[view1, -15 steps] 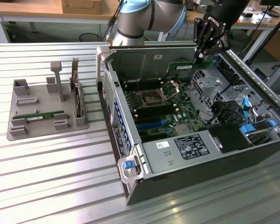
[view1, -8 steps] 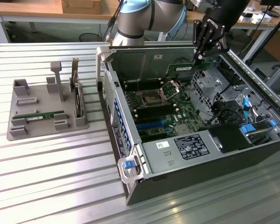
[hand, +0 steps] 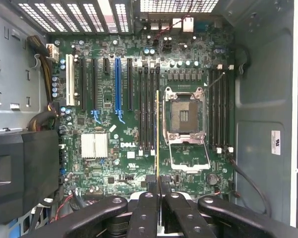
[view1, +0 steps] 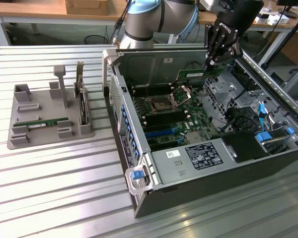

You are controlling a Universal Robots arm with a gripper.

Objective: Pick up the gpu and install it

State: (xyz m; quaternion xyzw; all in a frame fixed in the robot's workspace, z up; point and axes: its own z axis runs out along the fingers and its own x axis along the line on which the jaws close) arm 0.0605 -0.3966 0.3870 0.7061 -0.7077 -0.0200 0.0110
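White "DELL" lettering is readable on the green motherboard [hand: 139,89] in the wrist view; a white label on the case wall [hand: 275,142] is too small to read. The gripper [hand: 159,186] has its fingers [hand: 148,208] pressed nearly together, pinching a memory stick [hand: 157,129], seen edge-on as a thin line above the memory slots beside the CPU socket [hand: 185,116]. In the exterior view, the gripper [view1: 208,63] holds the green memory stick [view1: 196,75] over the open computer case [view1: 139,163]. A second green stick [view1: 45,122] lies in the grey holder [view1: 20,139] on the desk [view1: 54,188].
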